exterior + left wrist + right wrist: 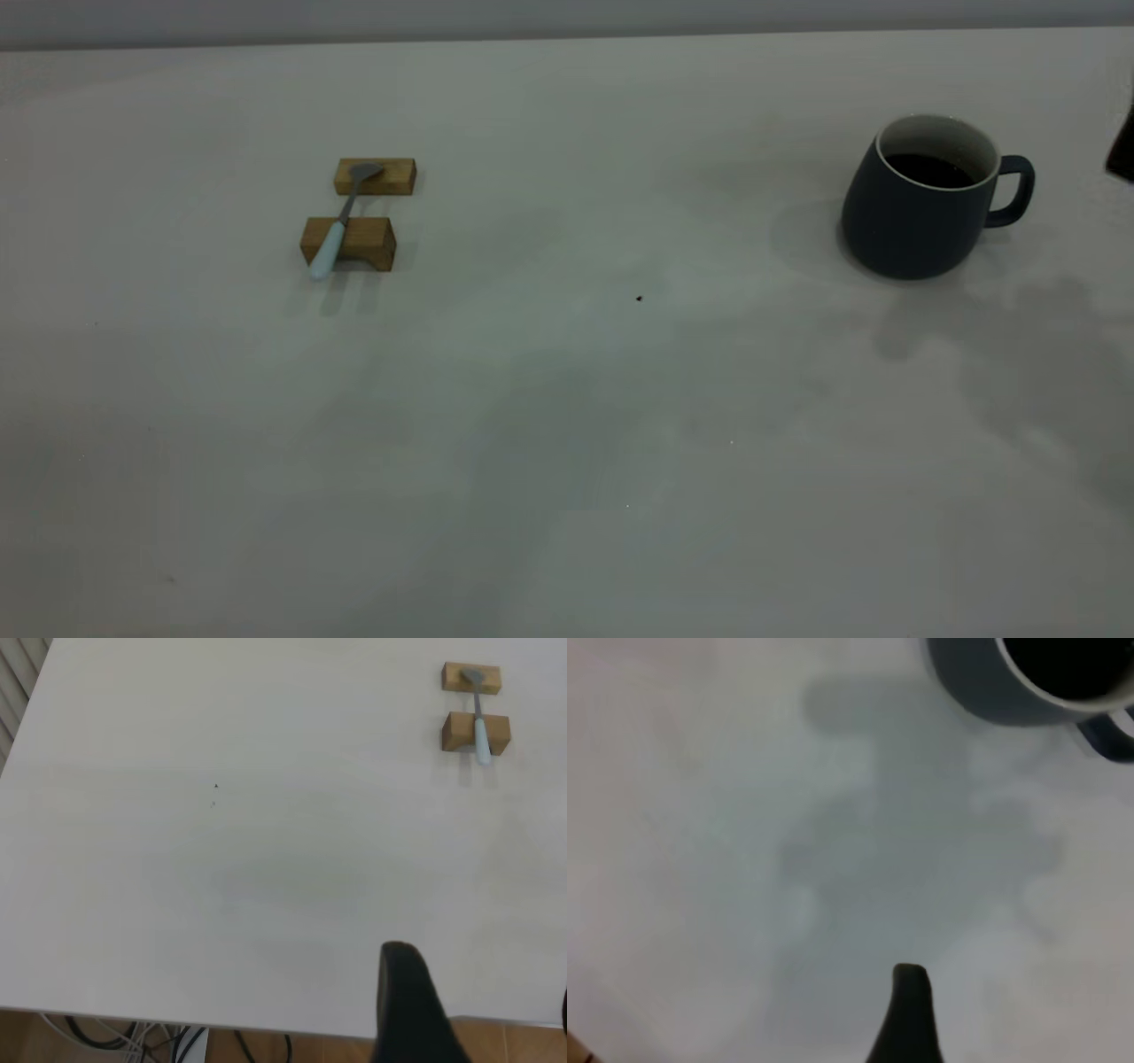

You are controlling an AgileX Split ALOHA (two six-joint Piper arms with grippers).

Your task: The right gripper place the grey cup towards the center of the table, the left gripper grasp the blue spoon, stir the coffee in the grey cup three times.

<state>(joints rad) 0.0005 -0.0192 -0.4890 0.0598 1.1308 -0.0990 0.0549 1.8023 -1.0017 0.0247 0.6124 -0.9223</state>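
- The grey cup (912, 213) is standing upright on the worktop (567, 425), far over on the right side in the exterior view, with its loop handle pointing toward the right edge.
- The coffee (928, 170) is sitting dark and flat inside the cup, below the white inner wall.
- The blue spoon (341, 223) is lying across two brown wooden blocks (348, 244) on the left part of the worktop, well apart from the cup; its grey bowl is resting on the farther block and its pale blue handle is sticking out past the nearer one.
- A tiny black speck (639, 299) is showing on the bare surface between the blocks and the cup.
- The right tool (908, 1014) is hovering above the worktop near the cup without touching it; only one dark finger tip is showing in the right wrist view, but the tool is open.
- The left tool (412, 1005) is hanging over the worktop's edge, well away from the spoon; one dark finger and a sliver of the other are showing, wide apart, so it is open too.
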